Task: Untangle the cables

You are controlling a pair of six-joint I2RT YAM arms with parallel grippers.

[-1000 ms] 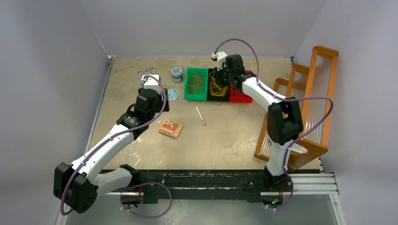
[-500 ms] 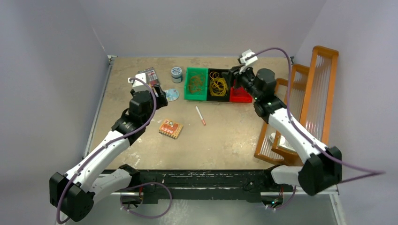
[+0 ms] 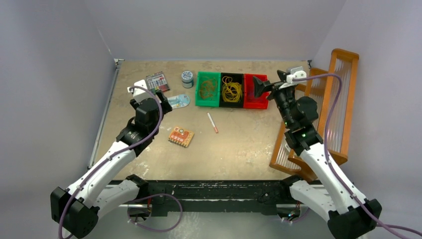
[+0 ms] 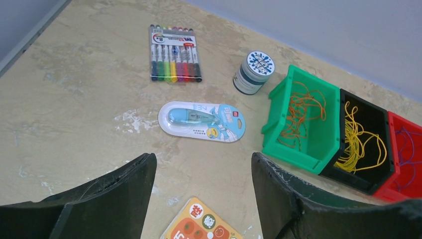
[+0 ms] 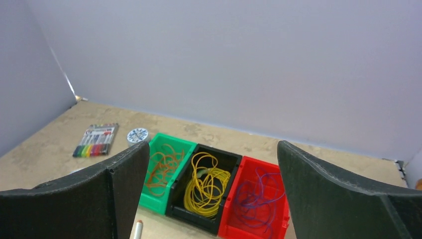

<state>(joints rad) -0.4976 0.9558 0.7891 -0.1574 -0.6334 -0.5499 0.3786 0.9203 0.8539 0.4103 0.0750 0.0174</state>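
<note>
The cables lie sorted in three bins at the back of the table. Orange loops (image 3: 207,88) (image 5: 161,167) fill the green bin (image 3: 199,102), a yellow coil (image 3: 231,90) (image 5: 206,186) the black bin (image 3: 232,104), and purple strands (image 5: 256,196) (image 4: 408,149) the red bin (image 3: 255,104). My right gripper (image 3: 271,82) (image 5: 213,147) hangs open and empty just right of the red bin, raised above it. Left of the bins, my left gripper (image 3: 160,105) (image 4: 203,158) hovers open and empty over bare table, nothing between its fingers.
A marker pack (image 3: 157,80), a round tin (image 3: 187,78) and a packaged correction tape (image 3: 178,101) lie left of the bins. An orange card (image 3: 180,136) and a pen (image 3: 213,122) rest mid-table. A wooden rack (image 3: 343,99) stands along the right edge.
My right arm swung from above the bins out to the right, and its gripper opened wide. My left arm shifted slightly left and up, uncovering more of the marker pack and the tape.
</note>
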